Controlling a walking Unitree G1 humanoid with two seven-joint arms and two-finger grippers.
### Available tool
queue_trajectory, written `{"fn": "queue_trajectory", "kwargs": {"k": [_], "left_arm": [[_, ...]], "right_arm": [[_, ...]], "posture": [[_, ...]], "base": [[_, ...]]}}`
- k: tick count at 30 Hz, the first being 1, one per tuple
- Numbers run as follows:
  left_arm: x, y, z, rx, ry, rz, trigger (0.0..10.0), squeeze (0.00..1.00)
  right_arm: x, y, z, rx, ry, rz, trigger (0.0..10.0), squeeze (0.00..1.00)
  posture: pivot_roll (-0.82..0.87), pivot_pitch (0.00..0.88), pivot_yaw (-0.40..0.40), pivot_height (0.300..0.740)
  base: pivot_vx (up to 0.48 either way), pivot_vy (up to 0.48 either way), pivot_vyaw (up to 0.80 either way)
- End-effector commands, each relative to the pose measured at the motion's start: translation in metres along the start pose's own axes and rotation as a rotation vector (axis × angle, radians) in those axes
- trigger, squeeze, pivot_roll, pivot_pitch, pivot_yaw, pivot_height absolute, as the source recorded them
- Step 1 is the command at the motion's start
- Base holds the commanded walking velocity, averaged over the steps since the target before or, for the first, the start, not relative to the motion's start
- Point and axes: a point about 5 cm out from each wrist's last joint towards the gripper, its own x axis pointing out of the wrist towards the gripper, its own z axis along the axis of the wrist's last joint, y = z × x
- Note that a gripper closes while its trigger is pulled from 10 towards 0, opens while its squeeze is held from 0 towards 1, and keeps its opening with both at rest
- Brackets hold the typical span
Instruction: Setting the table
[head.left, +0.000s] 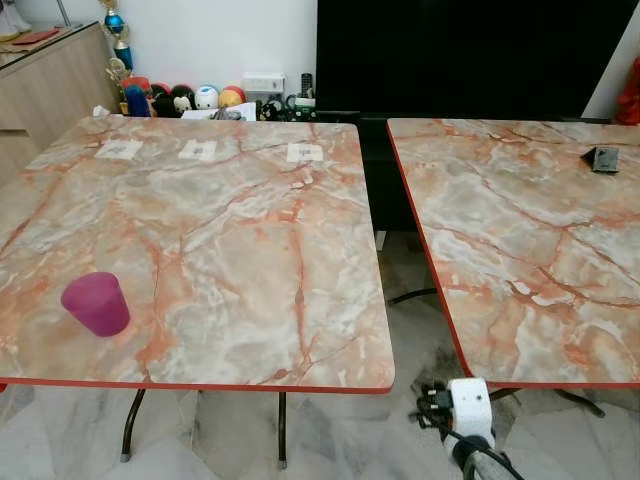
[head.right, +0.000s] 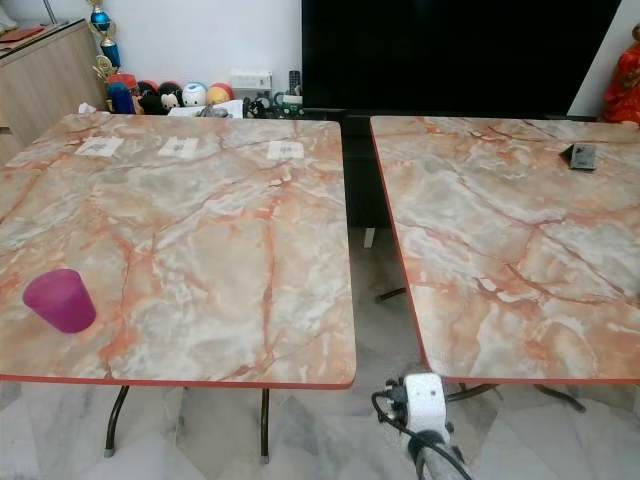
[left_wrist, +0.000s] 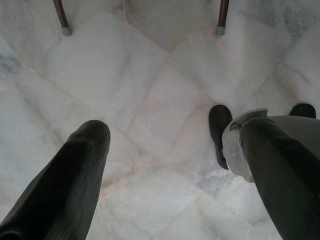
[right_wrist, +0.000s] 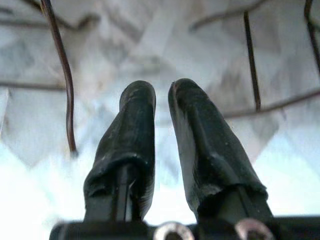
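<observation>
A: What is seen from the head views, largest first?

B: Two marble-patterned tables with red edges are seen side by side. The left table fills the 9 to 12 o'clock part of the scene; the right table lies toward 2 o'clock, with a gap of marble floor between them. A black screen is set behind, at 12 o'clock.

A: And the task's thing?

B: A magenta cup is stood upright on the left table near its front edge, at about 8 o'clock. Three white cards are laid in a row near the far edge. A small dark object is placed on the right table, at 2 o'clock.

A: What is added by the wrist views?

B: The left gripper is shown with its fingers wide apart over the floor tiles, holding nothing; two table legs are caught there. The right gripper is shown with its fingers nearly together, holding nothing, above dark table-base bars. From the head, the right arm's white wrist is seen at 5 o'clock, below the tabletops.
</observation>
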Motion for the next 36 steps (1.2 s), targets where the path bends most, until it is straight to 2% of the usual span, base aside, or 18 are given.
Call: {"fn": "queue_trajectory", "kwargs": {"k": [1, 4, 11, 13, 19, 23, 25, 27, 36], "left_arm": [[-0.001, 0.000, -0.003, -0.005, 0.010, 0.006, 10.0, 0.00], [-0.001, 0.000, -0.003, -0.005, 0.010, 0.008, 10.0, 0.00], [-0.001, 0.002, -0.002, -0.007, 0.009, 0.010, 10.0, 0.00], [-0.001, 0.002, -0.002, -0.006, 0.006, 0.008, 10.0, 0.00], [0.000, 0.002, 0.002, -0.006, -0.019, 0.003, 10.0, 0.00], [0.000, 0.003, 0.002, -0.001, -0.022, 0.001, 10.0, 0.00], [0.000, 0.003, 0.004, 0.008, -0.025, 0.001, 10.0, 0.00], [0.001, 0.001, 0.005, 0.013, -0.029, 0.001, 10.0, 0.00], [0.004, -0.008, 0.012, 0.022, -0.042, -0.009, 10.0, 0.00]], "right_arm": [[-0.003, -0.001, -0.011, 0.018, 0.060, -0.013, 10.0, 0.00], [-0.011, 0.001, -0.037, 0.001, 0.192, -0.017, 10.0, 0.00], [-0.024, 0.003, -0.062, 0.000, 0.310, -0.032, 10.0, 0.00], [-0.029, 0.004, -0.071, -0.027, 0.356, -0.037, 10.0, 0.00], [-0.030, 0.006, -0.074, -0.032, 0.375, -0.048, 10.0, 0.00], [-0.030, 0.007, -0.076, 0.000, 0.378, -0.060, 10.0, 0.00], [-0.031, 0.007, -0.078, 0.042, 0.386, -0.079, 10.0, 0.00], [-0.031, 0.009, -0.078, 0.042, 0.389, -0.078, 10.0, 0.00], [-0.018, 0.041, -0.067, 0.068, 0.375, -0.073, 10.0, 0.00]], "posture": [[0.00, 0.056, -0.022, 0.740], [0.01, 0.056, -0.021, 0.740], [0.01, 0.059, -0.012, 0.740], [0.01, 0.058, -0.011, 0.740], [0.01, 0.062, -0.010, 0.740], [0.01, 0.062, -0.007, 0.740], [0.01, 0.059, -0.006, 0.740], [0.01, 0.059, -0.006, 0.740], [0.01, 0.051, 0.000, 0.740]], "base": [[0.000, 0.000, 0.00], [0.000, 0.000, 0.00], [0.000, 0.000, 0.00], [0.000, 0.000, 0.00], [0.000, 0.000, 0.50], [0.000, 0.000, 0.80], [0.000, 0.000, 0.00], [0.000, 0.000, 0.00], [0.000, 0.000, 0.00]]}}
